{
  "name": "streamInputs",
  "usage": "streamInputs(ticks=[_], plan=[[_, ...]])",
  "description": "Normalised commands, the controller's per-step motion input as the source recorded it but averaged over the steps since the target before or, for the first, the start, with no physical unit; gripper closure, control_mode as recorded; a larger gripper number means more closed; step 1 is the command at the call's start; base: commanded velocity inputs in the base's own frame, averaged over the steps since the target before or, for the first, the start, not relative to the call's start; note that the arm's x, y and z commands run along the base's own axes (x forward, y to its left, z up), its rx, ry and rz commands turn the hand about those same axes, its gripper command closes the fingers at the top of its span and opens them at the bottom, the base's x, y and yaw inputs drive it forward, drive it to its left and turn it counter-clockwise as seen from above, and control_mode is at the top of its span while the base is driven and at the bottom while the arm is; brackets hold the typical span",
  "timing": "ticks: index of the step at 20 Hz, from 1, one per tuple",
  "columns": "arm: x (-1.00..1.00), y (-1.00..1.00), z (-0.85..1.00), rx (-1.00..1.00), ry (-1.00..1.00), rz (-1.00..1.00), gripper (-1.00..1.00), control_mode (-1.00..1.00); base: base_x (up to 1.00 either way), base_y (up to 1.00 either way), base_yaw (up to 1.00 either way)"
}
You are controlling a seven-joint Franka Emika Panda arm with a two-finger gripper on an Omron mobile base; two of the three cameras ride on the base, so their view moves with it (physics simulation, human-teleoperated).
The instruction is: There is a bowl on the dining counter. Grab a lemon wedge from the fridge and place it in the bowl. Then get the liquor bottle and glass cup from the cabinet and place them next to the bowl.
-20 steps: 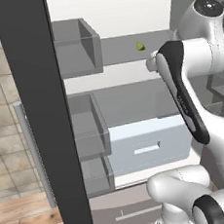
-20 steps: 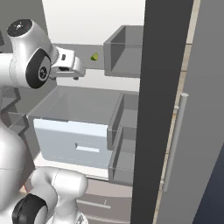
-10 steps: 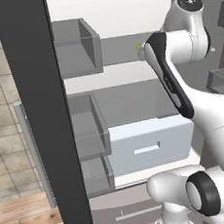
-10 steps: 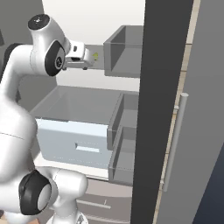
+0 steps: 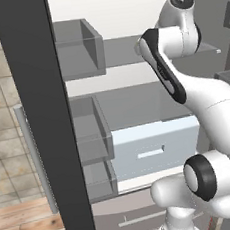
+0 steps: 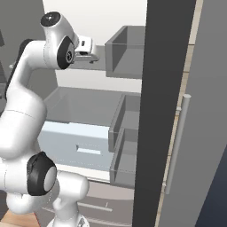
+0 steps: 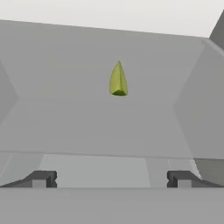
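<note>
The fridge (image 5: 42, 119) stands open in front of me. A small yellow-green lemon wedge (image 7: 118, 79) stands point up on its grey upper shelf (image 7: 87, 127), straight ahead of my gripper (image 7: 111, 179) and a short way beyond the fingertips (image 7: 43, 178). The jaws are open wide with nothing between them. In the right base view the gripper (image 6: 90, 56) reaches over that shelf at the end of the raised arm. The bowl, dining counter, liquor bottle, glass cup and cabinet are out of view.
Grey door bins (image 5: 77, 45) (image 6: 126, 51) hang on the dark open doors (image 6: 164, 111) either side of the arm. Below the shelf a light blue drawer (image 5: 150, 148) juts forward. A tiled wall and wood floor (image 5: 28, 226) lie to the left.
The arm has risen and stretched forward into the fridge at shelf height. The hand now covers the lemon wedge in both base views. The jaws have stayed open.
</note>
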Motion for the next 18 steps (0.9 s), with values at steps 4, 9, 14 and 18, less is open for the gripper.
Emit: streamInputs(ticks=[4,9,14,18], plan=[[0.47,0.0,0.0,0.0,0.0,0.0,-1.0,-1.0,0.0,0.0,0.0],[0.51,0.0,0.0,0.0,0.0,0.0,-1.0,-1.0,0.0,0.0,0.0],[0.45,0.0,-0.04,0.0,0.0,0.0,-1.0,-1.0,0.0,0.0,0.0],[0.44,0.0,-0.11,0.0,0.0,0.0,-1.0,-1.0,0.0,0.0,0.0]])
